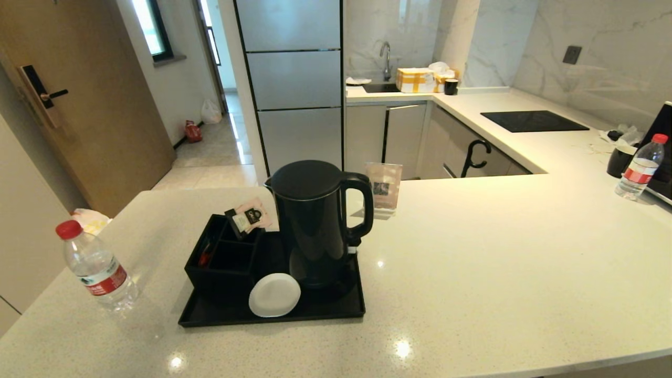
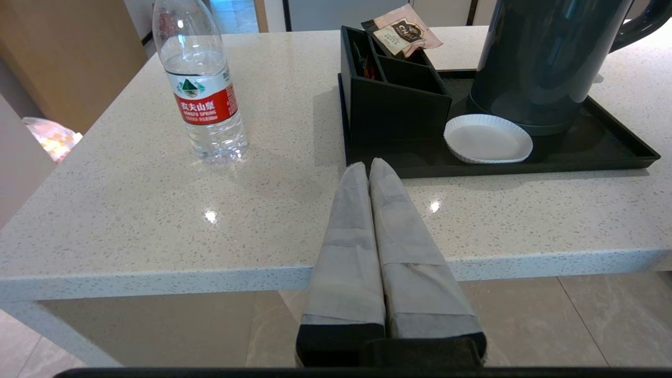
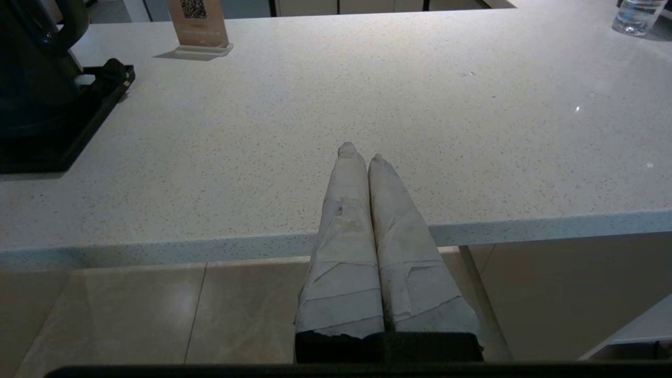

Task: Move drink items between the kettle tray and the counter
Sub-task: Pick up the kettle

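A tall black kettle (image 1: 315,226) (image 2: 546,58) stands on the black kettle tray (image 1: 325,314) (image 2: 619,152), beside a compartmented box (image 1: 223,260) (image 2: 394,89) and a white coaster (image 1: 274,295) (image 2: 487,139). A clear water bottle with a red cap (image 1: 97,266) (image 2: 202,84) stands on the pale speckled counter (image 1: 499,262) left of the tray. Neither arm shows in the head view. My left gripper (image 2: 369,165) is shut and empty, hovering at the counter's near edge before the tray. My right gripper (image 3: 361,152) is shut and empty over bare counter to the right of the tray (image 3: 79,121).
A second water bottle (image 1: 640,168) (image 3: 635,16) stands far right by a black mug (image 1: 620,160). A small card stand (image 1: 384,190) (image 3: 198,26) is behind the kettle. Tea sachets (image 1: 251,216) lean in the box. A black hob panel (image 1: 533,121) lies on the back counter.
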### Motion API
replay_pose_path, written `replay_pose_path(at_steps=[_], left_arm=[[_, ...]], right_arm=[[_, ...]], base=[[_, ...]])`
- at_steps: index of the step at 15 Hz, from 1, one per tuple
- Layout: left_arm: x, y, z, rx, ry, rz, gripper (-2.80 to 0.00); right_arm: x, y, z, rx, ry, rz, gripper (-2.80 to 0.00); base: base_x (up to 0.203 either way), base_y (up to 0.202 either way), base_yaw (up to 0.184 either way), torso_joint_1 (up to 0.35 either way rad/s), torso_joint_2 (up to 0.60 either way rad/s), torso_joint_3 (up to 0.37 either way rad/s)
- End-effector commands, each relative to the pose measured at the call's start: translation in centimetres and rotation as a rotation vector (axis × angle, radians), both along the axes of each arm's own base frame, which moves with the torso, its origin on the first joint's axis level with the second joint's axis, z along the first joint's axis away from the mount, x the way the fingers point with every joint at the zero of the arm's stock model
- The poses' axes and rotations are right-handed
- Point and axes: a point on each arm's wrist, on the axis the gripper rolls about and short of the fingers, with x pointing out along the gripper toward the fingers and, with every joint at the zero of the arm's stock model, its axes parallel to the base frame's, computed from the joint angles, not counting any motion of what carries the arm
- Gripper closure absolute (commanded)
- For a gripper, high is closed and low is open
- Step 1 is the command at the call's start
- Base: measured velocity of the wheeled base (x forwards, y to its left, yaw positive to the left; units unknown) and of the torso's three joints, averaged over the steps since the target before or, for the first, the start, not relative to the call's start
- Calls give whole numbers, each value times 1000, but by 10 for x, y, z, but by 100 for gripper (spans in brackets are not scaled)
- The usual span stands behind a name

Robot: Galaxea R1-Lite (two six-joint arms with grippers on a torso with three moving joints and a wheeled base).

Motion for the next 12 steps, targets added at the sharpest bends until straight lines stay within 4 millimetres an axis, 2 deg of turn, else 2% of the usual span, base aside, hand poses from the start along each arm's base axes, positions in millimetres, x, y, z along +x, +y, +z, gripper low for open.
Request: replay_pose_path(at_steps=[1, 4, 5, 7, 9, 11, 12], left_arm=[[0, 0, 0, 0, -2, 0, 0], [0, 0, 0, 0, -2, 0, 0], [0, 0, 0, 0, -2, 0, 0], [0, 0, 0, 0, -1, 0, 0], [0, 0, 0, 0, -2, 0, 0], [0, 0, 0, 0, -2, 0, 0], [0, 0, 0, 0, -2, 0, 0]], right_arm=[[0, 0, 1, -9, 4, 2, 0], [-3, 0, 11, 1, -4, -2, 0], [-4, 0, 28, 22, -21, -1, 0], [-4, 0, 77, 83, -49, 4, 0], [20, 0, 115, 128, 84, 21, 0], [57, 2, 131, 157, 276, 91, 0], [68, 3, 137, 174, 332, 129, 0]], base=[[0, 0, 0, 0, 0, 0], [0, 0, 0, 0, 0, 0], [0, 0, 0, 0, 0, 0], [0, 0, 0, 0, 0, 0], [0, 0, 0, 0, 0, 0], [0, 0, 0, 0, 0, 0], [0, 0, 0, 0, 0, 0]])
